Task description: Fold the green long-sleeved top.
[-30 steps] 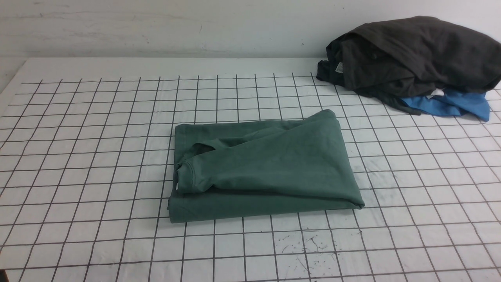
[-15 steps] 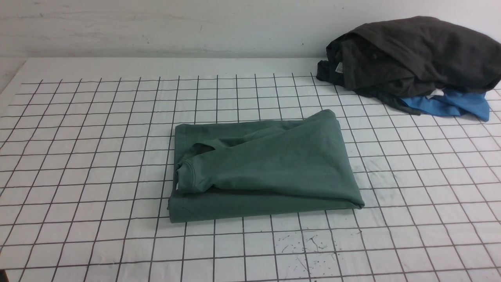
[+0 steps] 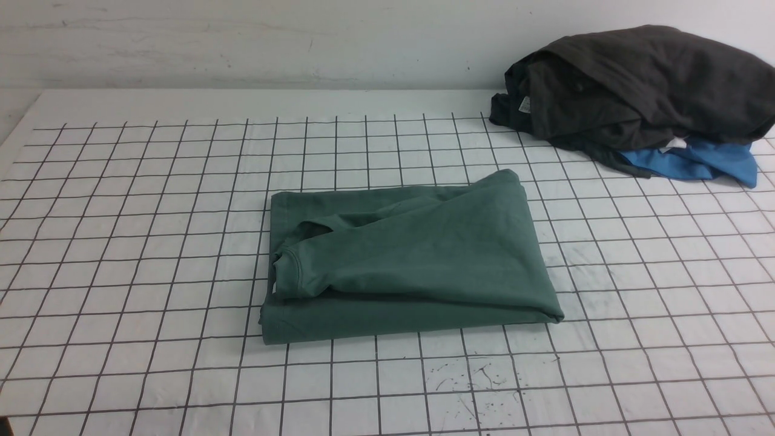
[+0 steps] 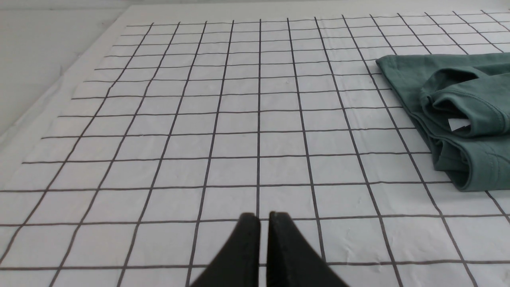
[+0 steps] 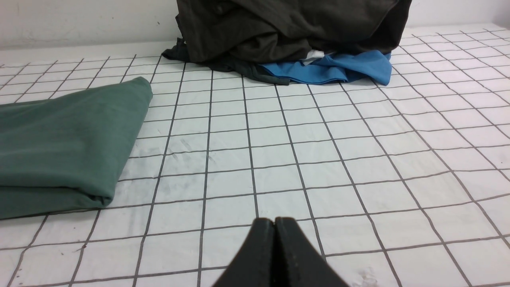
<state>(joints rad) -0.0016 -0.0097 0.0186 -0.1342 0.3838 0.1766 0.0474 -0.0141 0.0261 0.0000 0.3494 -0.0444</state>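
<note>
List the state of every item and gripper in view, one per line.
green long-sleeved top: folded into a compact rectangle, lying flat on the grid-marked table, untouched.
dark grey garment: crumpled in a heap, far right.
bright blue garment: crumpled, partly under the grey one.
left gripper: shut, empty, above the table.
right gripper: shut, empty.

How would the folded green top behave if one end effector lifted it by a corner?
The green long-sleeved top is soft, layered cloth, so it would probably droop and unfold. The loose cuff on top would likely slip off. It should not roll or tip.
</note>
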